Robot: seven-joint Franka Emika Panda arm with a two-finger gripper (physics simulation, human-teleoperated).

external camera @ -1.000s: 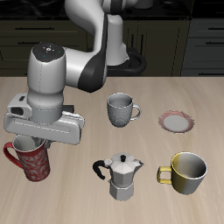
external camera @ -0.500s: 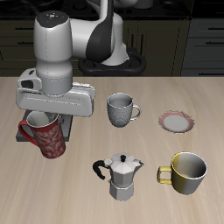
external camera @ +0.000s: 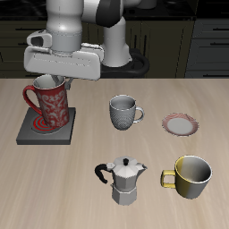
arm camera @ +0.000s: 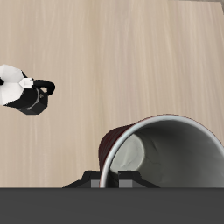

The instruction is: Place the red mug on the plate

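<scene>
Gripper (external camera: pixel 54 82) clamped on rim of red mug (external camera: pixel 51 106). Mug held slightly tilted, handle toward table's side edge, hanging over square burner (external camera: pixel 29 132); contact with burner unclear. Plate (external camera: pixel 181 124) well apart from mug, beyond grey mug (external camera: pixel 123 113). Moka pot (external camera: pixel 122 180) and yellow mug (external camera: pixel 190 176) nearer front edge than plate.

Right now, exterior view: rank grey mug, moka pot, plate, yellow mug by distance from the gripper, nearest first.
Measured from the gripper, which holds the red mug over the burner:
1. Grey mug, mid-table, closest.
2. Moka pot, near the front edge.
3. Plate, beyond the grey mug.
4. Yellow mug, front edge, beside the moka pot.
</scene>
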